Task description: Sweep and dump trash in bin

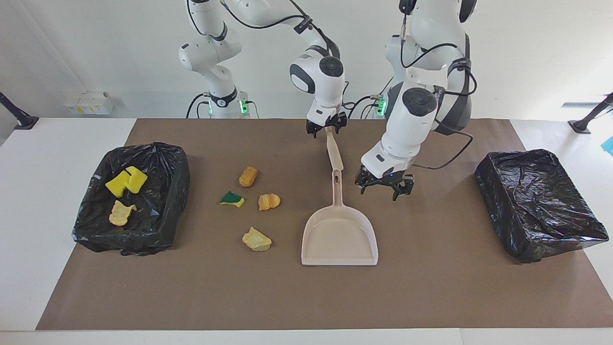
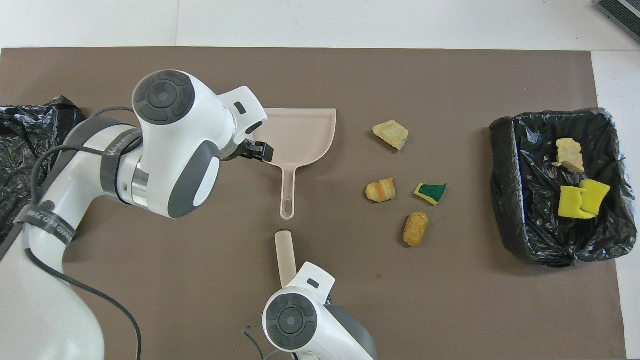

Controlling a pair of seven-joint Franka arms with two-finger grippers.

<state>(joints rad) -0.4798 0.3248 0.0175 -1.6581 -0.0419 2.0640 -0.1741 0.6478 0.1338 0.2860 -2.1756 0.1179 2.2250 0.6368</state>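
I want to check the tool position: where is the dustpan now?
The dustpan lies flat mid-table, its handle toward the robots, beside the four loose scraps, with the left pincer next to its handle.

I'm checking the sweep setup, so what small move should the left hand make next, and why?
Probably shift the left hand sideways over the handle of the beige plastic dustpan and lower it. It hangs open beside that handle, holding nothing, while the right hand is at the beige stick-like brush handle.
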